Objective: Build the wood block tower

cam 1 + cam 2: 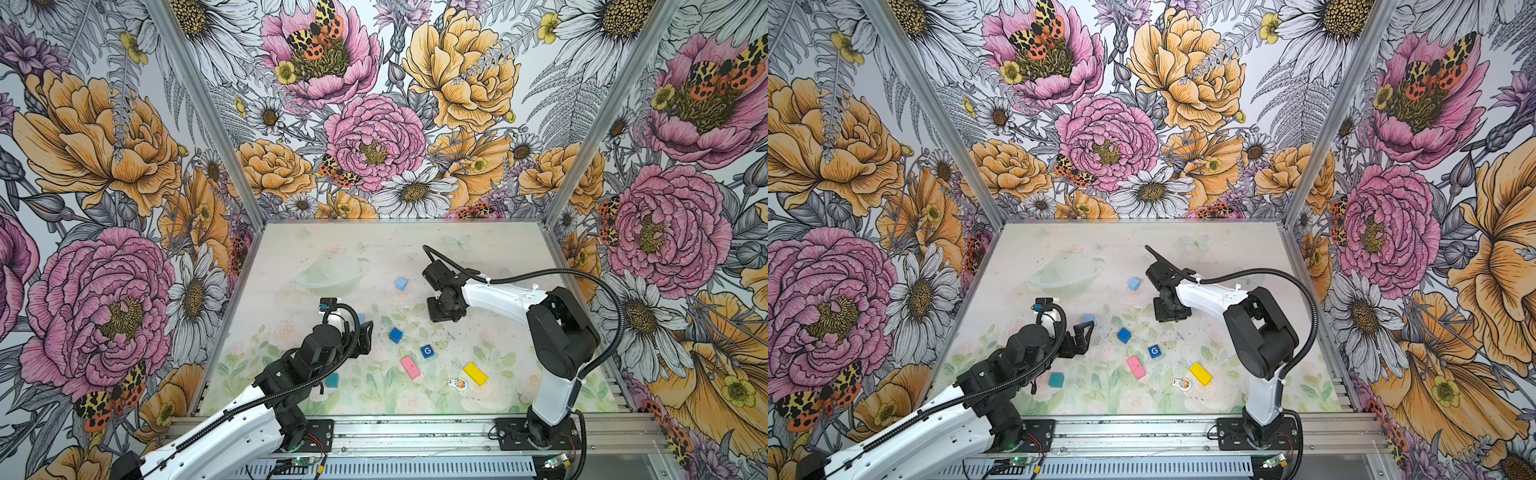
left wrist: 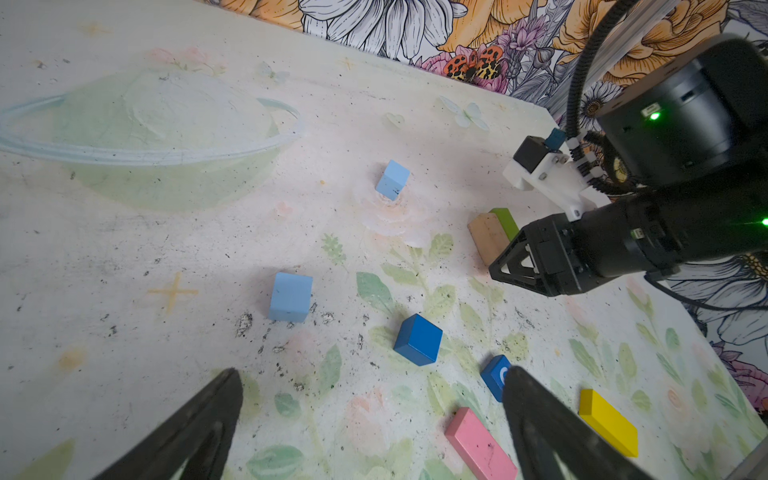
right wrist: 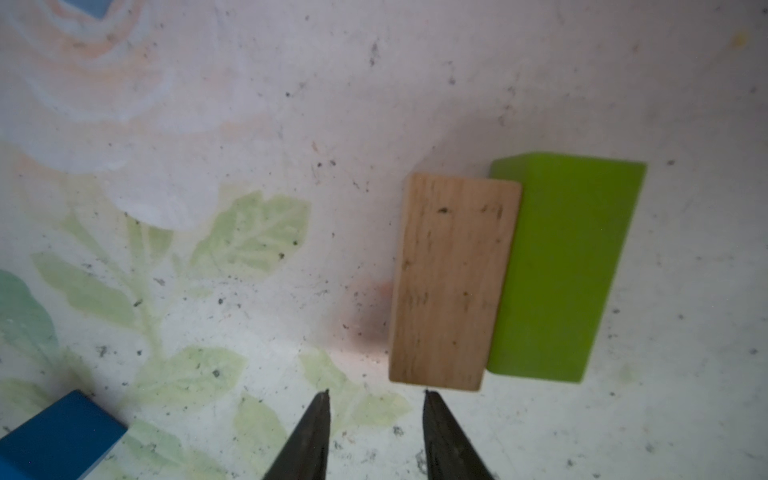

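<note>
Plain-wood oblong [image 3: 453, 282] beside green oblong [image 3: 561, 266], wrist views only

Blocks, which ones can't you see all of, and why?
Green block and plain-wood block: hidden under the right arm in both top views.
G cube: letter half covered by a finger of the left gripper, left wrist view.
Nearer light blue cube: partly behind that gripper in a top view.
Dark blue cube: cut off by the right wrist view's edge.
Cartoon figure piece: too small to read, both top views.
</note>
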{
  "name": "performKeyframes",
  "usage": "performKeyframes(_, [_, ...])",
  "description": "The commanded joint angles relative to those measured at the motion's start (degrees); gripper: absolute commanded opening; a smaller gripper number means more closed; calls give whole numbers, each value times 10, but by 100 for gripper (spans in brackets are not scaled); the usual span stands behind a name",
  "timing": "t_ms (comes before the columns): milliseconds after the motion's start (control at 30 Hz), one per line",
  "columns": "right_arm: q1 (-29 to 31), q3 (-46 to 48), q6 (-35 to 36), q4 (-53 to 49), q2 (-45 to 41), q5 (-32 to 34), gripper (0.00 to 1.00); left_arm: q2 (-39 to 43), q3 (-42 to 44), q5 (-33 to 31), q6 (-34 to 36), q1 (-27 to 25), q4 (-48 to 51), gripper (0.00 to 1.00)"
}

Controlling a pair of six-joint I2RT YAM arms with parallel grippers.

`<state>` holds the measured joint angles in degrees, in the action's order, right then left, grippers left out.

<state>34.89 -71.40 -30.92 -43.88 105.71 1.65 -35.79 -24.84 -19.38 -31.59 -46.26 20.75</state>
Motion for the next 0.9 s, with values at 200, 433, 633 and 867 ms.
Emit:
performKeyframes(200, [-6,-4,8,11,11,4,40,-2,-13,6,3,5,-10,99])
performKeyframes(433, [-8,-5,11,13,13,7,40,-4,-12,1,0,5,-10,99])
performKeyframes(633, [-9,-7,13,14,16,5,40,-4,-11,2,0,5,-10,99])
performKeyframes(867, [-9,-12,15,16,21,3,40,-10,-13,0,1,5,-13,99])
